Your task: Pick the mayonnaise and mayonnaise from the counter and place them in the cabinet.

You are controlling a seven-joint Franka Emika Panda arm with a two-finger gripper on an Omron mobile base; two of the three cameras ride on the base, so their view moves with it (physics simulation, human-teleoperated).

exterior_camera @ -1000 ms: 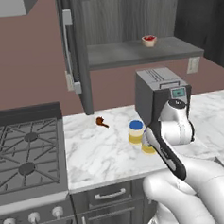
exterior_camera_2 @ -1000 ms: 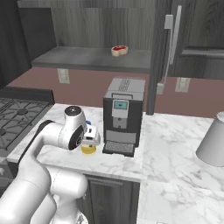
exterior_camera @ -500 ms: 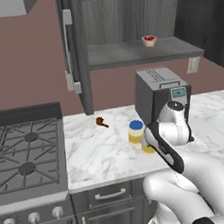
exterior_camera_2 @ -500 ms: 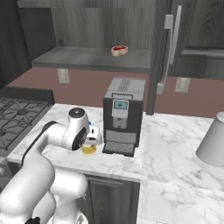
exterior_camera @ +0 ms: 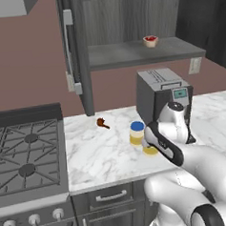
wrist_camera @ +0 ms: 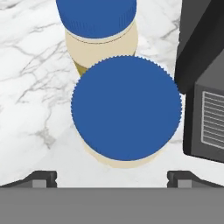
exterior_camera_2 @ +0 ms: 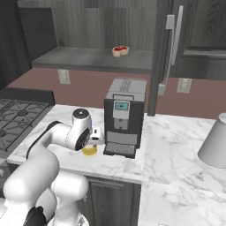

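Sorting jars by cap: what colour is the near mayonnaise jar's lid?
Blue; the near mayonnaise jar's lid shows best in the hand view.

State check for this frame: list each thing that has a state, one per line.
Near mayonnaise jar: upright on counter, lid on, not gripped.
Far mayonnaise jar: upright on counter, lid on.
Pincer: open, above near jar.
Cabinet: door open.
Steak: lying on cabinet shelf.

I see a white marble bench (exterior_camera: 103, 154) under a dusty-rose wall (exterior_camera: 30, 63). A gas stove (exterior_camera: 24, 154) sits at its left end, dark drawers (exterior_camera: 109, 199) run below, and wall outlets (exterior_camera_2: 64, 76) dot the backsplash beneath a grey shelf (exterior_camera_2: 88, 59).
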